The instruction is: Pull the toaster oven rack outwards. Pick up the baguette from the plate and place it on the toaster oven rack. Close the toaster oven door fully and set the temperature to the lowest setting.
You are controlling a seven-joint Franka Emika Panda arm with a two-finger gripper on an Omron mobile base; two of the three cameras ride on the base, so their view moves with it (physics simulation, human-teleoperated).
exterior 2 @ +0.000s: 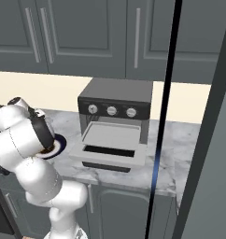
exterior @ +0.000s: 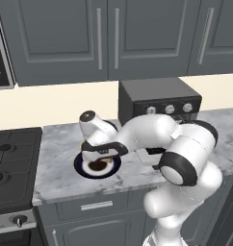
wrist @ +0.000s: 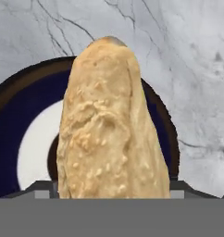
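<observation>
On the marble surface (exterior: 60, 178), left of the toaster oven (exterior 2: 116, 100), the baguette (wrist: 111, 129) is lying on the plate (wrist: 12, 139). Whether the end effector (exterior: 95, 154), which is hovering over the plate, is standing apart or clamping on the bread cannot be told. The baguette is likely handling as light, rigid and crumbly; grasping across its mid-length is advisable. Only the right base view is showing the toaster oven door (exterior 2: 110, 156) lowered and the toaster oven rack (exterior 2: 110, 135) drawn outwards.
</observation>
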